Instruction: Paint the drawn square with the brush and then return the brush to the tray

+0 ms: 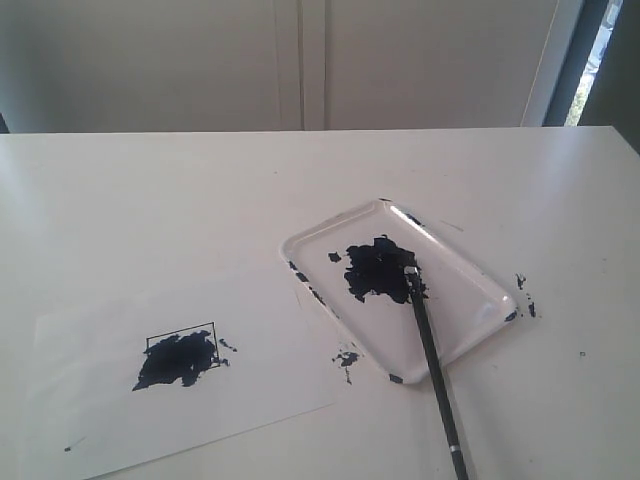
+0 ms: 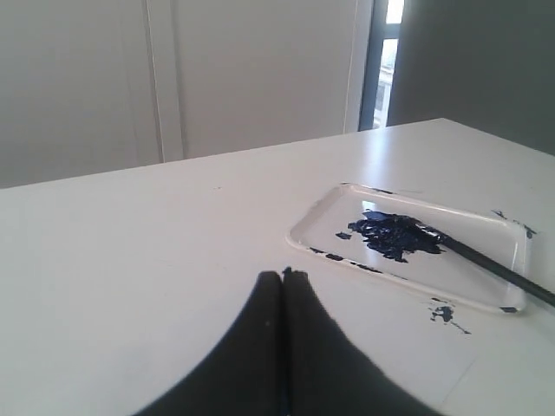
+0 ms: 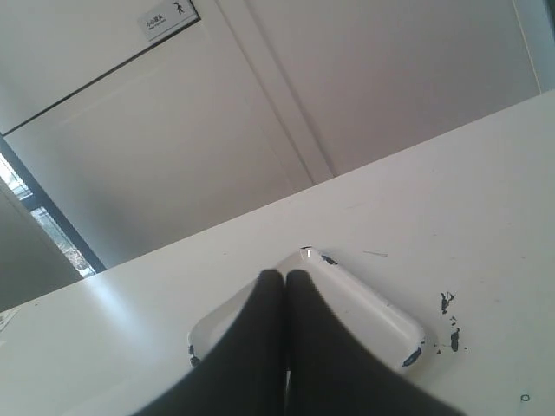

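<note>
The brush point(image 1: 435, 368) lies slanted, its tip in the dark paint blotch point(image 1: 375, 268) of the tray point(image 1: 470, 285) and its handle crossing the rim onto the table point(image 1: 200, 190). The drawn square point(image 1: 182, 350) on the paper point(image 1: 120, 420) is largely smeared dark. The left gripper point(image 2: 284, 276) and right gripper point(image 3: 277, 276) are pinched together, holding nothing.

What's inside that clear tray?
In the tray, a dark paint blotch with the brush lying tip-first in it, handle sticking out over the rim. Its bristles are lost against the paint.

Soft, hazy daylight from the window point(image 1: 598, 50); glare on the tray point(image 1: 340, 220) rim.
</note>
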